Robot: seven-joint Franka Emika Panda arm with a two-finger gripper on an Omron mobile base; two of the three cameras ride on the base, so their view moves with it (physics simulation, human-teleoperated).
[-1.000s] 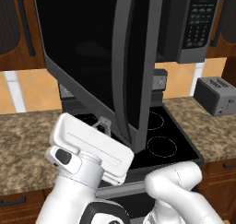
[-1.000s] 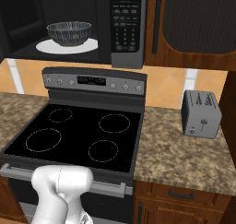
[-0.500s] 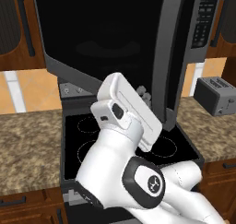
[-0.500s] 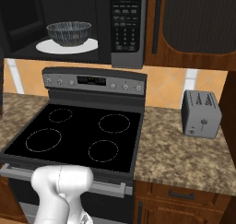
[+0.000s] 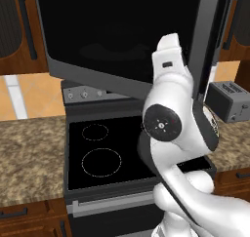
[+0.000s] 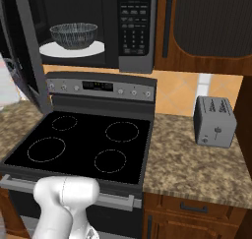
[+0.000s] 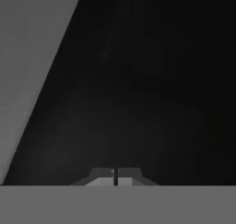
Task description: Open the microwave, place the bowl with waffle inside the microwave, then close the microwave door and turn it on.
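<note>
The microwave [image 6: 134, 31] hangs above the stove with its cavity open. Inside, the grey-blue patterned bowl [image 6: 74, 35] stands on the white turntable [image 6: 71, 50]; the waffle is hidden below the bowl's rim. The microwave door [image 5: 122, 31] is swung partly out, its black glass spreading across the top of the left base view and its grey edge [image 6: 27, 46] showing at the left of the right base view. My hand [image 5: 168, 60] is raised against the door's glass near its free edge. In the hand view my gripper [image 7: 115, 177] is shut and empty, close to the black glass.
A stove with a black glass top [image 6: 83, 144] lies under the microwave. A grey toaster [image 6: 214, 121] stands on the granite counter [image 6: 197, 164] to the right. Dark wood cabinets flank the microwave.
The door has swung toward the microwave, its free edge moving right in the left base view. My arm has risen and moved right along with it.
</note>
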